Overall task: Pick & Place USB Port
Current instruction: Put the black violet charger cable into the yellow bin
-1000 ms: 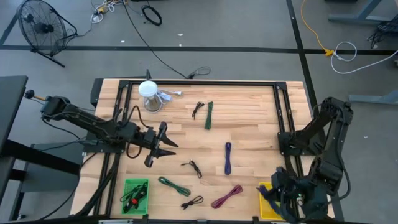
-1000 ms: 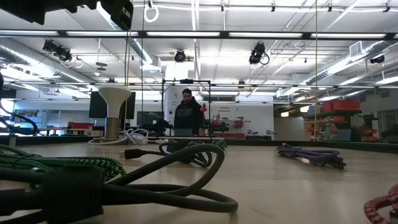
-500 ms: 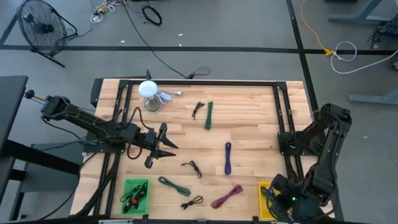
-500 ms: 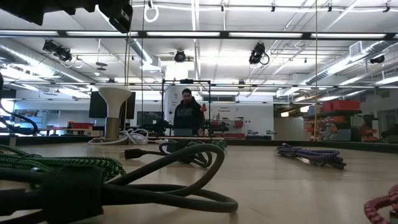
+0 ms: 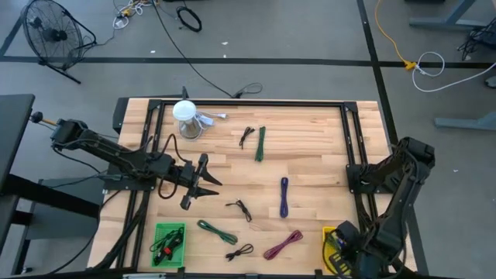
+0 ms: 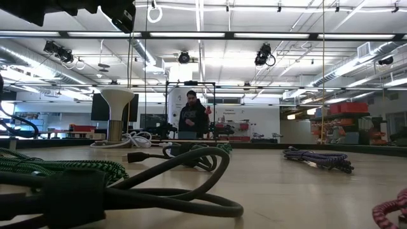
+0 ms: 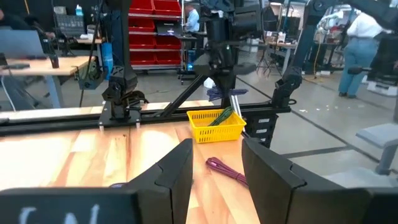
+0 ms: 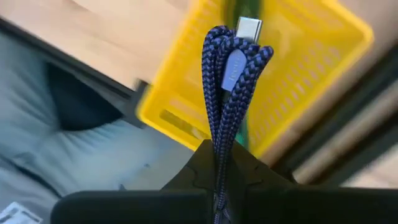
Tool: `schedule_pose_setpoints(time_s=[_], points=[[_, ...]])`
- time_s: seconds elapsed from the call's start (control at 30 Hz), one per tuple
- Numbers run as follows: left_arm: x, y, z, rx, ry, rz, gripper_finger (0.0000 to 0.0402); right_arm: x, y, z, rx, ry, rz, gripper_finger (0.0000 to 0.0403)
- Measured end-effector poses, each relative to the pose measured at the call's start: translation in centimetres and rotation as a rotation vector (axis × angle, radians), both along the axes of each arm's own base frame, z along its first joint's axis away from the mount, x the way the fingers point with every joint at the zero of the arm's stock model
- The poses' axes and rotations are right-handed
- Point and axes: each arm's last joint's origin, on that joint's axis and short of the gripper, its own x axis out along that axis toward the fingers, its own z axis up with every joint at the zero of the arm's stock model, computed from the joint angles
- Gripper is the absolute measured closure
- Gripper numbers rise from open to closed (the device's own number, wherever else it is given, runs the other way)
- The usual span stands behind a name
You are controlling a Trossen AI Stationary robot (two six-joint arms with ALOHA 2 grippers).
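My right gripper (image 8: 219, 155) hangs over the yellow basket (image 5: 331, 249) at the table's near right corner, shut on a folded blue braided USB cable (image 8: 227, 74). The cable's metal plug (image 8: 250, 28) sticks out past the fingertips. The left wrist view shows that cable (image 7: 219, 93) above the yellow basket (image 7: 214, 129), and a green cable (image 7: 225, 116) leaning inside it. My left gripper (image 5: 200, 180) stands open and level over the table's left half, with nothing between its fingers (image 7: 181, 168). My right gripper pinches the folded bundle of the blue cable (image 8: 221, 134) between its two fingers, several strands together. The fingers come from above, pointing down, and lie along the strands. The looped end with the plug reaches beyond the fingertips, clear above the basket.
Loose cables lie on the wooden table: green (image 5: 261, 143), black (image 5: 246, 136), blue (image 5: 284, 196), black (image 5: 240, 208), green (image 5: 217, 231), pink (image 5: 283, 244). A green basket (image 5: 169, 242) stands near left. A white stand (image 5: 186, 118) sits far left. People stand beyond the table.
My right gripper has sunk toward the yellow basket with the blue cable, shifting a little toward the table's near edge and rolling about its wrist. It has stayed shut on the cable.
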Motion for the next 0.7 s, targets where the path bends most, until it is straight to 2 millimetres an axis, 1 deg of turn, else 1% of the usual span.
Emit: schedule_pose_setpoints(time_s=[0.07, 0.13, 0.4, 0.47, 0.7], points=[[0.0, 0.0, 0.0, 0.013, -0.004, 0.000, 0.0259, 0.3, 0.1, -0.4, 0.018, 0.071, -0.014, 0.0393], [0.0, 0.0, 0.0, 0.016, -0.005, 0.001, 0.0259, 0.7, 0.2, -0.9, 0.020, 0.101, -0.019, 0.0393], [0.0, 0.0, 0.0, 0.017, -0.005, 0.001, 0.0259, 1.9, 0.0, -1.6, 0.007, 0.115, -0.041, 0.0393], [0.0, 0.0, 0.0, 0.016, -0.005, 0.001, 0.0260, 2.2, 0.0, -1.9, 0.001, 0.114, -0.020, 0.0393], [0.0, 0.0, 0.0, 0.016, -0.001, 0.001, 0.0259, 2.6, -0.4, -2.1, -0.016, 0.139, 0.001, 0.0393]])
